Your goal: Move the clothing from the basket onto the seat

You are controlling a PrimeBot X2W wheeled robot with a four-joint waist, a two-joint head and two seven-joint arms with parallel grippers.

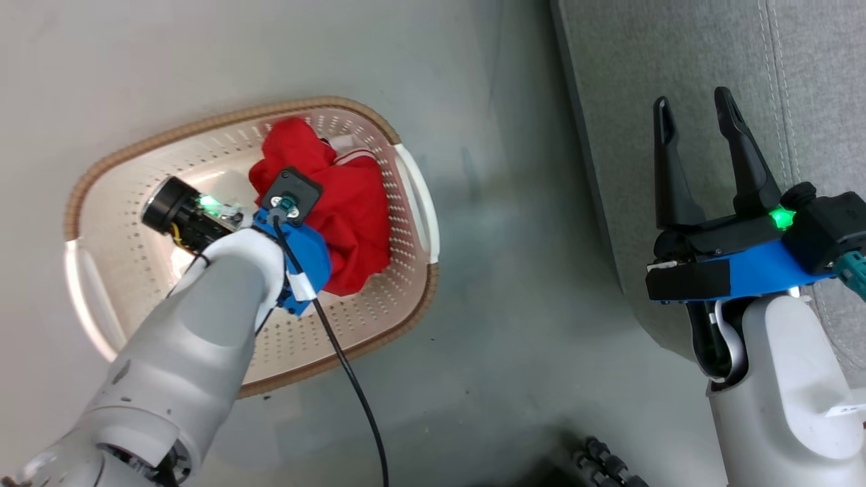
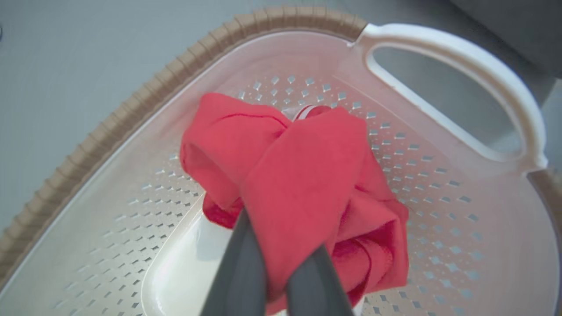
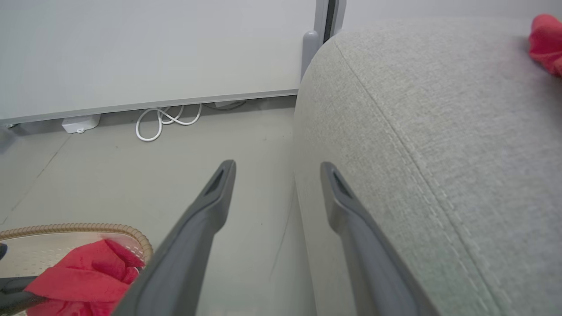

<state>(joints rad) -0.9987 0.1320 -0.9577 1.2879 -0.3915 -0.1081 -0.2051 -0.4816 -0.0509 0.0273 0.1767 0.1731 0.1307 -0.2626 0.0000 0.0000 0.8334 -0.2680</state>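
The cream basket point(image 1: 203, 125) with a brown rim stands on the floor at the left. A bunched red piece of clothing point(image 1: 352, 203) lies inside it. My left arm reaches down into the basket, and its wrist point(image 1: 291, 199) covers the fingers in the head view. In the left wrist view my left gripper point(image 2: 281, 237) is shut on a fold of the red clothing point(image 2: 307, 175) above the basket's floor point(image 2: 175, 272). My right gripper point(image 1: 692, 101) hangs open and empty over the edge of the grey seat point(image 1: 676, 54). A second red garment point(image 3: 546, 41) lies on the seat point(image 3: 439, 131).
Grey floor point(image 1: 514, 270) separates the basket from the seat. A black cable point(image 1: 345, 365) trails from my left wrist across the basket rim. A coiled white cord point(image 3: 164, 120) and a small white box point(image 3: 80, 124) lie by the far wall.
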